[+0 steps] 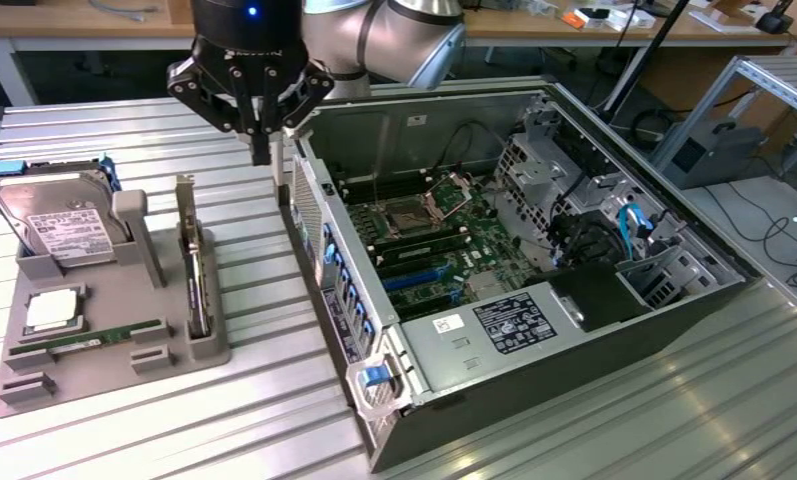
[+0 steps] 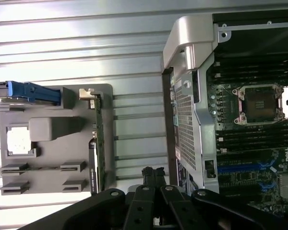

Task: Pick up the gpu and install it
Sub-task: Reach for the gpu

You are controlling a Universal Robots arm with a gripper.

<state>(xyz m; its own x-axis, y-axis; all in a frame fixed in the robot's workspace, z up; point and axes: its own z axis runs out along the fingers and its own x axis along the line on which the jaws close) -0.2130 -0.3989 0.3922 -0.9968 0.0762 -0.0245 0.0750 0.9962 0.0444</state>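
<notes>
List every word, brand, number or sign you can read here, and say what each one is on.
Only "DELL" can be read, on the motherboard.
Drive label: print too small to read.
Black label inside the case: print too blurred to read.
White sticker beside it: too small to read.

We can read no words or numbers except "DELL" on the motherboard. We see print on the white label (image 1: pixel 73 238) of the hard drive (image 1: pixel 31 197) and on the black label (image 1: pixel 516 322) inside the computer case (image 1: pixel 572 400), all too small to make out.
</notes>
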